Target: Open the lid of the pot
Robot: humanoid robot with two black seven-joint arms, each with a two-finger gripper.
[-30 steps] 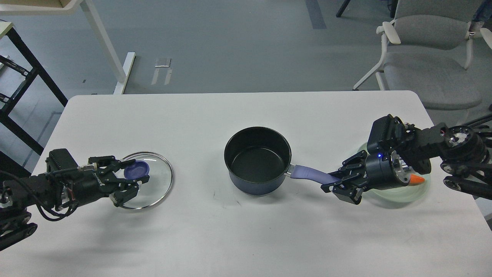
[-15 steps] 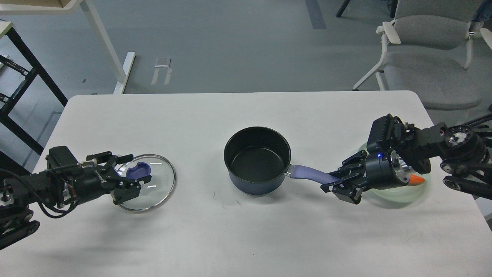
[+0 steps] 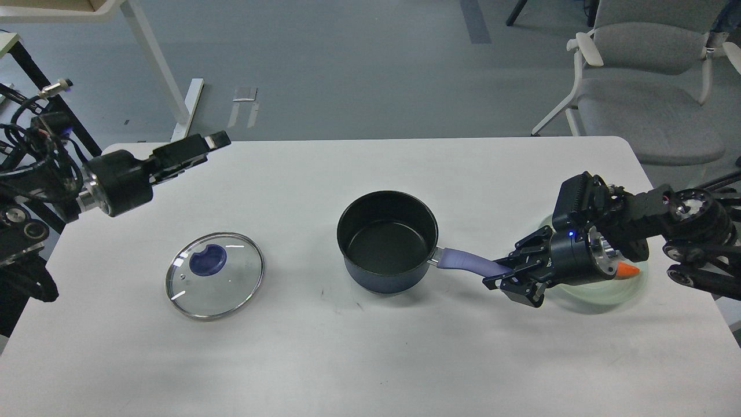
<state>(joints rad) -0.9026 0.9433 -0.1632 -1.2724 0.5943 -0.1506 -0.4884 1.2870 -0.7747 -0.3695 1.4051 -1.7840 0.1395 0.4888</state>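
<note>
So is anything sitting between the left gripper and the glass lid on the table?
Nothing visible: only bare white table separates the raised left gripper from the round glass lid with the blue knob.

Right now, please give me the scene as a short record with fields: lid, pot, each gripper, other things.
glass lid: flat on the white table, left of the pot, nothing touching it
pot: uncovered, empty
left gripper: raised, away from the lid; jaw state unclear
right gripper: shut on the pot handle
other: pale green plate under the right arm

Lab or office: grey chair [image 3: 648, 75], bare floor [image 3: 347, 63]
</note>
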